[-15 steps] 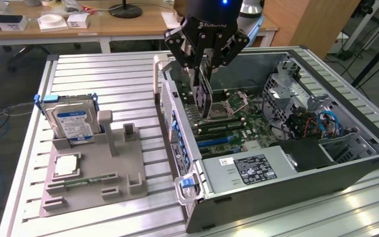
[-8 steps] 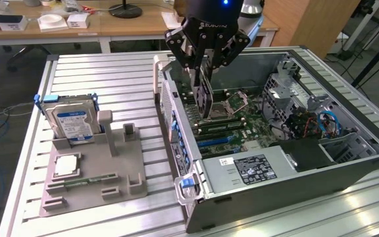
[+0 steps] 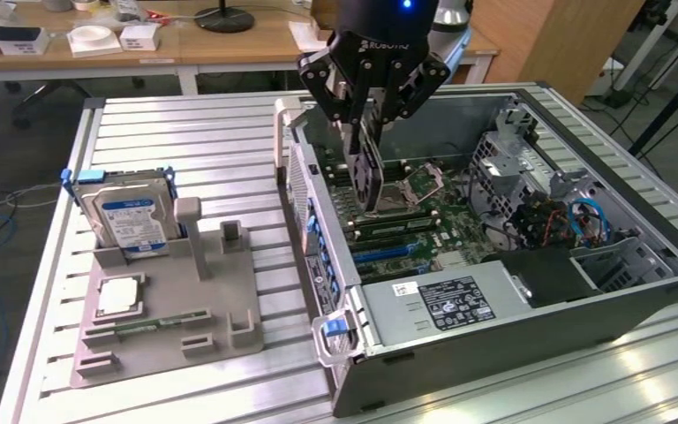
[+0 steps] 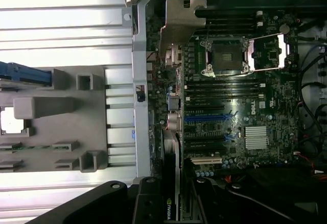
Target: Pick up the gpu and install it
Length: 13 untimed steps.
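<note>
Black claw (image 3: pixel 374 119) grips thin flat gpu (image 3: pixel 366 177) upright above green motherboard (image 3: pixel 440 221).

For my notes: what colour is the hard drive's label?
The label is blue and white; exterior view.

Arm (image 3: pixel 388 16) overhead, jaws downward, clamped.

We see the case (image 3: pixel 528 358) on the table (image 3: pixel 174 124), exterior view's centre-right, with the motherboard (image 3: pixel 433 221) inside and the PSU (image 3: pixel 445 300) in front. The gpu (image 3: pixel 366 172) is upright in the gripper (image 3: pixel 369 115), upper centre, over the motherboard. The holder (image 3: pixel 198 327) is lower left, with the drive (image 3: pixel 127 221) standing at its back.
</note>
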Motion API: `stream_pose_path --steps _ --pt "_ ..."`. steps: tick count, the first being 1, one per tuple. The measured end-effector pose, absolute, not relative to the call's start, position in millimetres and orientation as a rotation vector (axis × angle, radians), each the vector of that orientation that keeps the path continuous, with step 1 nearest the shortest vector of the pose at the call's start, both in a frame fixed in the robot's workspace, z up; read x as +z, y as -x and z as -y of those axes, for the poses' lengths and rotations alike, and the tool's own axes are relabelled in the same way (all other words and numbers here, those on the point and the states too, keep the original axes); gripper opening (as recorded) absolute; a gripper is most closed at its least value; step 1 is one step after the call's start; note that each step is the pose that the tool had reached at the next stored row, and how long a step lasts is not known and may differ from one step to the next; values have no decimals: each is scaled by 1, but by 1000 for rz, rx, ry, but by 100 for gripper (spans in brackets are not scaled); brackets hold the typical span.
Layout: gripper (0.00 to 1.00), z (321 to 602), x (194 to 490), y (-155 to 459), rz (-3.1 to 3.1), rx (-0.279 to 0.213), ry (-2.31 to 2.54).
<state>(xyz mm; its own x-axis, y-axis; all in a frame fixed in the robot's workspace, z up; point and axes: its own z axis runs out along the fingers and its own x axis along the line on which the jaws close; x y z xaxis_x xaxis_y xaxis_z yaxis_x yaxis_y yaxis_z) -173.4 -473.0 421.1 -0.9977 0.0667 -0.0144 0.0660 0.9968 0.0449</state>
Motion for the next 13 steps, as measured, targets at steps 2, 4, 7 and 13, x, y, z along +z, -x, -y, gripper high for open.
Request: stream_pose_path --steps 2,4,7,13 --pt "26 473 421 172 -3123 69 -104" --pt "26 473 421 170 -3123 69 -104" --pt "26 473 421 167 -3123 69 -104" --pt "26 473 421 161 -3123 69 -104"
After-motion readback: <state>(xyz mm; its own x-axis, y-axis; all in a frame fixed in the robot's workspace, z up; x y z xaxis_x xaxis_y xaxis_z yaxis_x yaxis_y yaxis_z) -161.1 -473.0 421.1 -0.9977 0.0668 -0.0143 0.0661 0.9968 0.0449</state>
